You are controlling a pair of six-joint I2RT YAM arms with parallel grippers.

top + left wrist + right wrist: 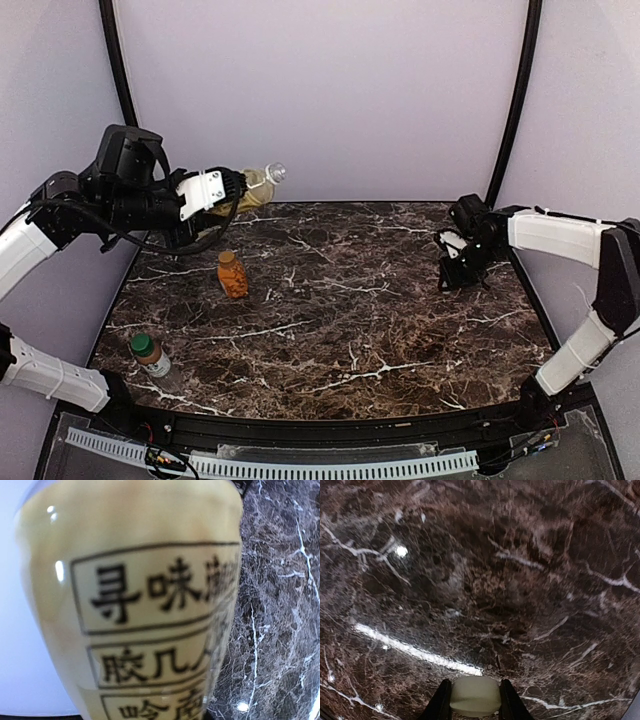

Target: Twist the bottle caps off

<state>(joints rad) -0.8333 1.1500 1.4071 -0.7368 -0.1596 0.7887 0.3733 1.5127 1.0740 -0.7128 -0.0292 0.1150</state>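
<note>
The left gripper clamps the yellow bottle, which hangs tilted above the table's far left edge, neck pointing up and right. The right gripper pinches a pale cap low over the marble on the right. 2 more stand upright: the orange bottle mid-left and the green-capped bottle near left.

Dark brown white-veined marble table, yellow black-lettered bottle, orange bottle, green-capped bottle, pale cap.
</note>
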